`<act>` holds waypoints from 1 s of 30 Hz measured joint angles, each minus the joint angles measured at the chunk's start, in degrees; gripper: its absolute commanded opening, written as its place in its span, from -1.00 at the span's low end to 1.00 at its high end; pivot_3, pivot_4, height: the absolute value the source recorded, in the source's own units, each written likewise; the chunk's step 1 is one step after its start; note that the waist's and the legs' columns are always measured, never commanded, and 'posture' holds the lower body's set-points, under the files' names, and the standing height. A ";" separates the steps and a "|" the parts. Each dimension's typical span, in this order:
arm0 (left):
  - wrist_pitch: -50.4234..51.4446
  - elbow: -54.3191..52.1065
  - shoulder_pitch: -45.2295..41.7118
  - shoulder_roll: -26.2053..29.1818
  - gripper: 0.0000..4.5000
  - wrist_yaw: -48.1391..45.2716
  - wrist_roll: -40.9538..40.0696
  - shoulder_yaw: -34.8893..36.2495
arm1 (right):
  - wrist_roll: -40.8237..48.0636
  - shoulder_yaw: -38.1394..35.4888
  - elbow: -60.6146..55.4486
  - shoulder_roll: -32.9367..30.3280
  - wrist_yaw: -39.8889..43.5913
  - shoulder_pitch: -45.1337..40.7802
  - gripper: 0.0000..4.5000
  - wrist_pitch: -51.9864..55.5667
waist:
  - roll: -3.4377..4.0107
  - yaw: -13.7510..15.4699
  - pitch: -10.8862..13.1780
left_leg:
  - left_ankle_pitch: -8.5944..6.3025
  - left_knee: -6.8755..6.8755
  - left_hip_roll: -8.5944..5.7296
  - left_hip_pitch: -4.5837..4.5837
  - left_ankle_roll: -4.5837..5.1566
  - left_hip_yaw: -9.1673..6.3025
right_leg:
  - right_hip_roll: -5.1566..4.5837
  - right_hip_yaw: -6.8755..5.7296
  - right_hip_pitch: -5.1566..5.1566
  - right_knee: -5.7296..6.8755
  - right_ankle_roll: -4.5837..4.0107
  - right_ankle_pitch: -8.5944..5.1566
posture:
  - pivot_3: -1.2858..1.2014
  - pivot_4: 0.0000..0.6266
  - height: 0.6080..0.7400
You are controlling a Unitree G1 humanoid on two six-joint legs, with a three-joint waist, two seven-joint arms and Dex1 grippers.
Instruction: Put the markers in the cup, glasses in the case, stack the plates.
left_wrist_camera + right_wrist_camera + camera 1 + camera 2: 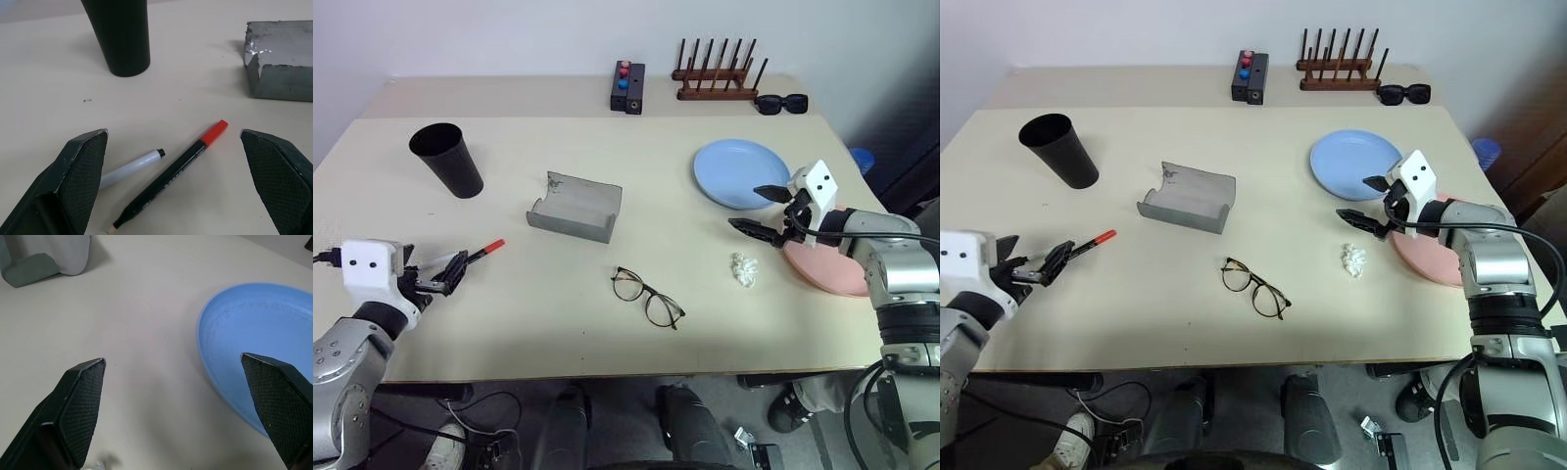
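Beige table (509, 323) | left gripper (178, 183) spread wide around two markers (168, 181), empty | right gripper (766, 211) wide, empty, beside blue plate (739, 171) | risk: pinching both markers, one skids away

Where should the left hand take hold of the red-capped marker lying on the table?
Grip the red-capped marker's dark barrel at mid-length, coming down from above with one finger on each long side. It lies flat between the open left hand's fingers, and the grey-bodied marker lies close beside its tail, so stay clear of that end.
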 measured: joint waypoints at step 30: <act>5.77 -0.99 -2.15 2.78 0.98 -1.80 0.56 -6.81 | -0.59 1.86 -7.82 4.72 -1.29 1.34 1.00 2.21 | 0.01 0.02 -0.02 | 0.01 0.08 0.00 0.07 -0.01 -0.07 | 0.04 0.00 0.08 0.10 0.06 0.04 | 0.03 -0.52 1.00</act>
